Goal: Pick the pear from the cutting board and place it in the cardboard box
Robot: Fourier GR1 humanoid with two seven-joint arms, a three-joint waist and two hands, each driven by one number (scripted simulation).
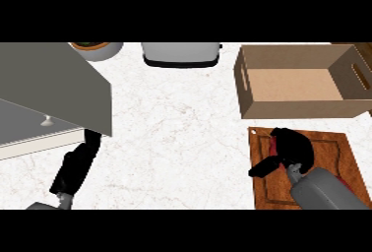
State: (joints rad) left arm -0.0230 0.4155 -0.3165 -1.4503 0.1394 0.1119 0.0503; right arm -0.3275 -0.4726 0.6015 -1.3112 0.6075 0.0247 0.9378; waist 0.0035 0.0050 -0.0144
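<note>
1. R hand (292,146): lower right of frame, over the upper-left part of the cutting board (327,172). Fingers curled down over a reddish item seen only as a sliver at the hand's left edge; judged to be the pear (271,143). State: reaching over the pear, not yet grasping it. Lifted or on the board: cannot tell.
2. Pear location: within the cutting board area of the image, under the R hand, just below the cardboard box (299,81).
3. Cardboard box: upper right of frame, open top, bare inside. Its near wall sits between hand and interior.
4. L hand (75,167): lower left of frame, fingers straight, resting near the frame edge, holding nothing.
5. Risks from here:
   - Low carry: pear or fingers may strike the box's near wall and push the box.
   - Grip may cover only part of the pear; it may slip during the lift.
   - Early release: pear may land on the counter (181,133) between board and box.
6. Hidden/unclear:
   - Pear almost fully covered by the hand; shape and contact pts not visible.
   - Box right side and board lower edge cut off by the frame.
   - Grey block (51,83) at upper left: identity unclear.
</note>
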